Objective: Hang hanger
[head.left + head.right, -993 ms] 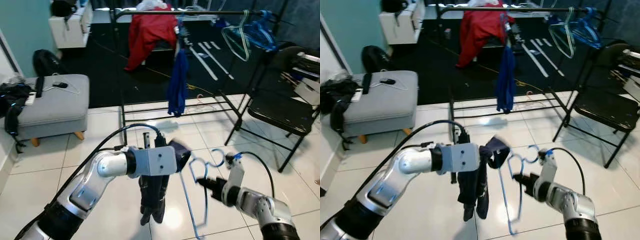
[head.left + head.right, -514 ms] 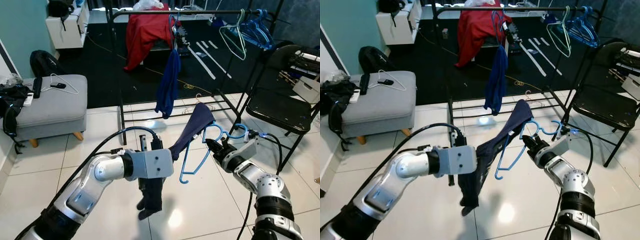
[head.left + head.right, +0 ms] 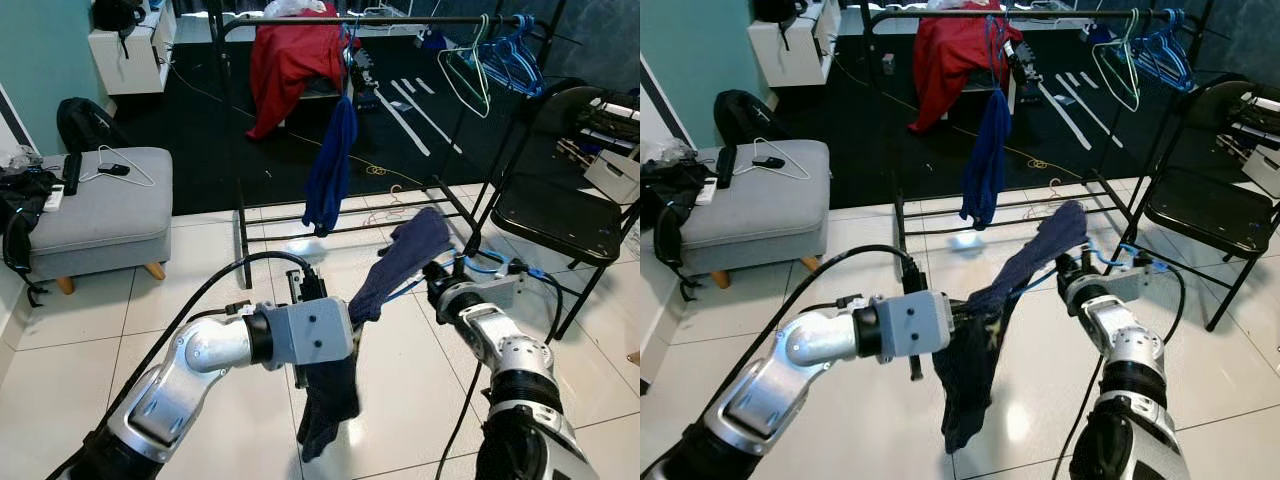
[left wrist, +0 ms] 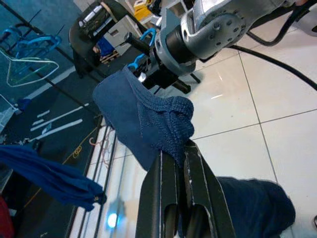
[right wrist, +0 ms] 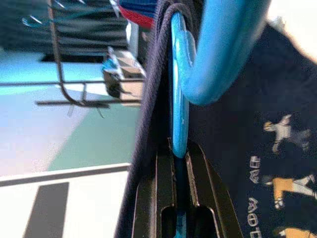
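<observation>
Since a second ago the right gripper [image 3: 447, 283] has raised the blue hanger [image 5: 179, 89], pinching it. Left gripper [image 4: 173, 158] pinches the navy garment [image 3: 400, 260]. Clothes rail [image 3: 400, 20] lies far ahead.

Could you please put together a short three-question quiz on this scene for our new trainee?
1. True or false: the left gripper is shut on the navy garment.
2. What does the right gripper hold? A) a red jacket B) the blue hanger C) a cable
3. Fill in: empty hangers hang on the clothes rail above a black folding ____.

Key: 1 true; 2 B; 3 chair.
</observation>
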Tool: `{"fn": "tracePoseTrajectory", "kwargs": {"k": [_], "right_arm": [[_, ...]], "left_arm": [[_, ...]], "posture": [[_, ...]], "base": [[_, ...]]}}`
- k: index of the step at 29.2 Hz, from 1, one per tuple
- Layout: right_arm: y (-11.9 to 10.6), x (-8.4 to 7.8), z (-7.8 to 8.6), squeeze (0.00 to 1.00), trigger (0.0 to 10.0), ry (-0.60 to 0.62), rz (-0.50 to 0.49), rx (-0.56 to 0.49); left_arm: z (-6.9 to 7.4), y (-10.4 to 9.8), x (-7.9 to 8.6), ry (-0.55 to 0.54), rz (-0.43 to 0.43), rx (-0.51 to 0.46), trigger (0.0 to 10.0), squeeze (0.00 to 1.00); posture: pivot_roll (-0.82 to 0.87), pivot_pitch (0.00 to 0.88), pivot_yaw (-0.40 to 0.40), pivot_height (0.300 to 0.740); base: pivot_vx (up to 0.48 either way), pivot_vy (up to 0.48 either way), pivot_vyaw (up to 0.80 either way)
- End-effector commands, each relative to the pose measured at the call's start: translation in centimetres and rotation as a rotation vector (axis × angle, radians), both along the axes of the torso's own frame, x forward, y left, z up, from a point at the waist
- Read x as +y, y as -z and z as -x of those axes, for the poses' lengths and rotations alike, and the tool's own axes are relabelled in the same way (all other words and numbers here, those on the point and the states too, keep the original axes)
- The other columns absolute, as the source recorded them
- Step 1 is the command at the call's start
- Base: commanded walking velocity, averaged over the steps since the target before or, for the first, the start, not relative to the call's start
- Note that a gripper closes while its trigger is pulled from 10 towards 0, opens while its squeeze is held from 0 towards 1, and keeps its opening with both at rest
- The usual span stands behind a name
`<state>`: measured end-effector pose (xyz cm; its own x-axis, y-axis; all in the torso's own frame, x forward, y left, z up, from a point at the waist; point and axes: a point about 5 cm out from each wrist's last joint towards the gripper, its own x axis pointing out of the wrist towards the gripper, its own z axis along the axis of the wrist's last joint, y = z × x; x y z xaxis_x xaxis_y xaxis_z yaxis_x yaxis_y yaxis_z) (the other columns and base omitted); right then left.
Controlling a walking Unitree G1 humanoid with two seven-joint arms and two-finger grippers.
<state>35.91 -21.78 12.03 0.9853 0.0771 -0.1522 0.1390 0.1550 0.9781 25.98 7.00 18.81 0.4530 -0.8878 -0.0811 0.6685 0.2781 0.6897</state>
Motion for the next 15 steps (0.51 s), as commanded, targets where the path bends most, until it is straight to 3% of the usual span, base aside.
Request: {"fn": "tracePoseTrajectory", "kwargs": {"k": [1,4,5,6,8,15], "right_arm": [[-1.9,0.6,-0.6,0.00,10.0,-0.054,0.016,-0.075],[-2.4,2.3,-0.6,0.00,10.0,-0.185,0.097,-0.097],[-1.9,3.6,-0.3,0.00,10.0,-0.277,0.181,-0.084],[-1.9,3.6,-0.3,0.00,10.0,-0.277,0.181,-0.084],[-0.6,5.5,0.7,0.00,10.0,-0.415,0.277,-0.049],[1.5,7.4,2.6,0.00,10.0,-0.564,0.322,0.015]], "left_arm": [[-1.1,2.0,0.7,-0.094,-0.075,0.032,10.0,0.00],[-2.3,3.4,1.4,-0.176,-0.125,0.042,10.0,0.00],[-3.2,3.7,1.5,-0.233,-0.113,0.047,10.0,0.00],[-3.2,3.7,1.5,-0.233,-0.113,0.047,10.0,0.00],[-4.4,3.9,1.2,-0.301,-0.103,0.034,10.0,0.00],[-5.9,3.1,-0.2,-0.346,-0.039,0.000,10.0,0.00]], "posture": [[-0.02,0.093,-0.039,0.740],[-0.02,0.093,-0.039,0.740],[-0.03,0.094,-0.036,0.740],[-0.03,0.094,-0.036,0.740],[-0.04,0.095,-0.038,0.740],[-0.04,0.107,-0.042,0.740]], "base": [[0.000,0.000,0.00],[0.000,0.000,0.00],[0.000,0.000,0.00],[0.000,0.000,0.00],[0.000,0.000,0.00],[0.000,0.000,0.00]]}}
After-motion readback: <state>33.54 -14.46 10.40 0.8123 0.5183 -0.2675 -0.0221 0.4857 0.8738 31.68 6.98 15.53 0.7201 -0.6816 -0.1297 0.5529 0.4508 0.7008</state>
